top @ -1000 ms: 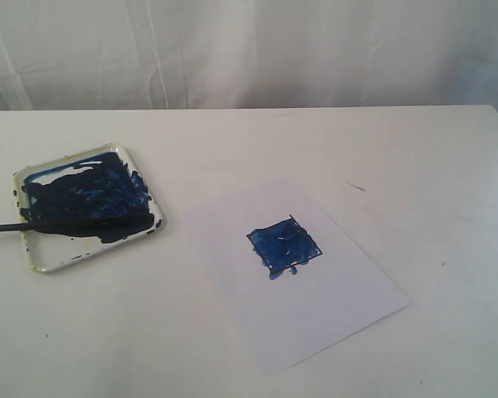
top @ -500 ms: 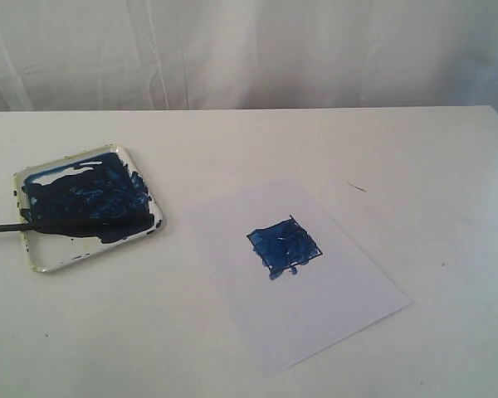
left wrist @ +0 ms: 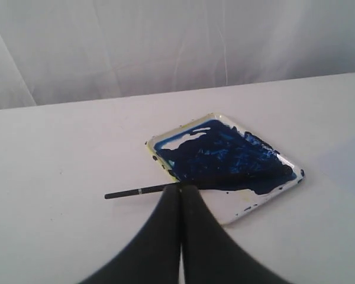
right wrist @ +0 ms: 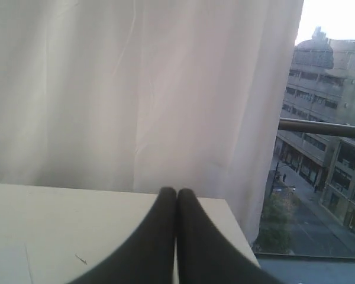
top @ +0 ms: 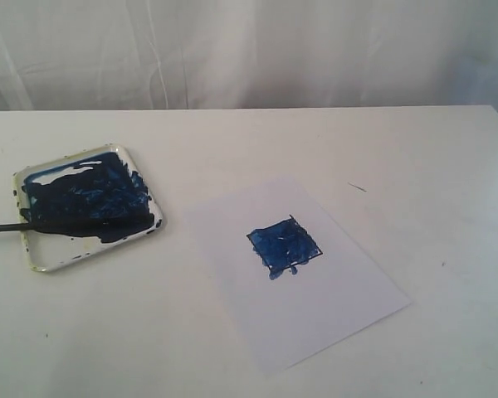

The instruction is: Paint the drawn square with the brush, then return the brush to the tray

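Window (right wrist: pixel 325 177) only in right wrist view, left gripper (left wrist: pixel 180 189) and right gripper (right wrist: pixel 177 192) fingers pressed together, tray (top: pixel 62 251) nine o'clock of drawn square (top: pixel 284 246), white table (top: pixel 315 141), curtain (top: pixel 249 50).

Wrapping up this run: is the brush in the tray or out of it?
In. The brush lies across the tray, bristle end in the blue paint, handle poking out over the rim.

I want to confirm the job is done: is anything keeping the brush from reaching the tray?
Nothing visible. The brush already lies across the tray, bristles in the blue paint, handle jutting over the rim. The left gripper is shut and holds nothing.
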You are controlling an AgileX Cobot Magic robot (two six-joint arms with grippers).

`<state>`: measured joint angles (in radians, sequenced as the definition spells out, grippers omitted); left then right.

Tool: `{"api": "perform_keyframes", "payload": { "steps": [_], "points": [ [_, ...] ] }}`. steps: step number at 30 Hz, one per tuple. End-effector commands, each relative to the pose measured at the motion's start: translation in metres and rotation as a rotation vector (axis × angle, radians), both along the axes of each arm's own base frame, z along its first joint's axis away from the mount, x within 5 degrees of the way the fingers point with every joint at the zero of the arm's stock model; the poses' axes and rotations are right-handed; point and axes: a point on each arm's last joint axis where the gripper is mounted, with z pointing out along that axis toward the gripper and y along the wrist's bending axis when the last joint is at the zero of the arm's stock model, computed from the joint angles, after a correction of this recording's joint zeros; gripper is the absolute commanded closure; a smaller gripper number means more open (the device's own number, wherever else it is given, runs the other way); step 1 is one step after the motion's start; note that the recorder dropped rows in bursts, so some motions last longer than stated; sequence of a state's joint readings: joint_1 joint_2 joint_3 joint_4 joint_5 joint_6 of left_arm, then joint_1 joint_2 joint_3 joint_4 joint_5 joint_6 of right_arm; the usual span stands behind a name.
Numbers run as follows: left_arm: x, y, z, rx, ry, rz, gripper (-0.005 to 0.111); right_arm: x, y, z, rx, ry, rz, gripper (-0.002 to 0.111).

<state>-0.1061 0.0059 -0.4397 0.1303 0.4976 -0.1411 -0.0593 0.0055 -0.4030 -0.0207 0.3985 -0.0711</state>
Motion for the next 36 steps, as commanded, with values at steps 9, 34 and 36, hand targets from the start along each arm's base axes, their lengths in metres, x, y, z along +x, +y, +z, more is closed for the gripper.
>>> {"api": "perform_keyframes", "payload": {
  "steps": [9, 34, 36],
  "points": [
    [0.038, -0.006, -0.099, -0.04, -0.017, -0.017, 0.107, 0.034, -0.001, -0.087, 0.065, 0.031, 0.014, 0.108],
    [0.038, -0.006, -0.104, -0.009, 0.016, -0.02, 0.107, 0.036, -0.001, -0.11, 0.051, 0.175, 0.009, 0.108],
    [0.038, -0.006, -0.104, -0.009, 0.016, -0.02, 0.107, 0.036, -0.001, -0.11, 0.051, 0.175, 0.009, 0.108]
  ]
}}
